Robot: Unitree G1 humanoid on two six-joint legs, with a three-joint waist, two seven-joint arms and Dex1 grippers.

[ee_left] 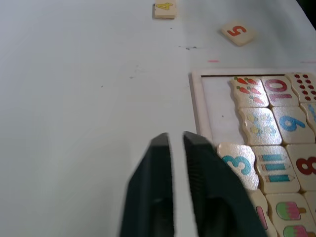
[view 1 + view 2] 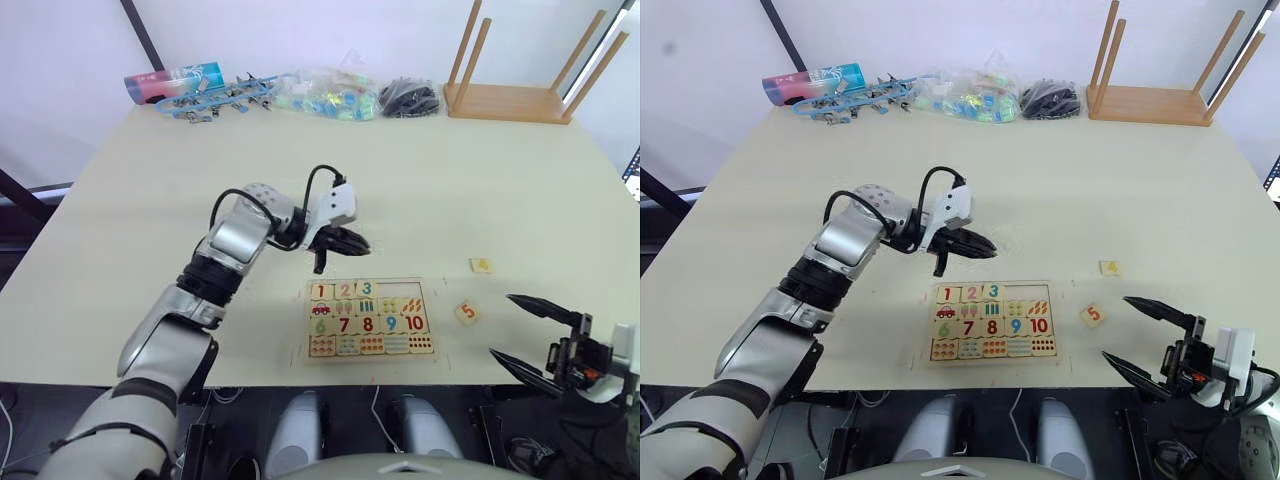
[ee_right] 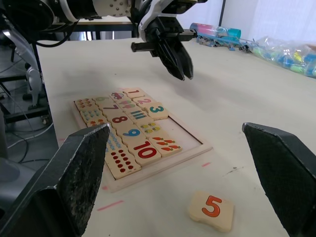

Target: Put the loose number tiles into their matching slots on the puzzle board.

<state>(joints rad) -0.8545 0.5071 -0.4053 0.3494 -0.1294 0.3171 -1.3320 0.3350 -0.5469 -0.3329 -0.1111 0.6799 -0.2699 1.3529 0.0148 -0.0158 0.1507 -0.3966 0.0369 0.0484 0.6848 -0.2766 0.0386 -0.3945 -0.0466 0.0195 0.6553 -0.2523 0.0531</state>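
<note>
L gripper [image 2: 352,243] nearly shut, empty, just behind board [image 2: 370,319]; 1-3 seated. R gripper [image 2: 520,330] wide open beside 5 tile [image 2: 466,312], prob. next pick; 4 tile [image 2: 481,265] beyond.

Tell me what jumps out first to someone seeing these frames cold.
The puzzle board near the table's front edge, with tiles 1, 2 and 3 seated in its top row and two slots bare. The left hand hangs just behind the board, its fingers nearly together and empty. Right of the board, the 5 tile and the 4 tile lie loose on the table, with the open right hand close to the 5.
</note>
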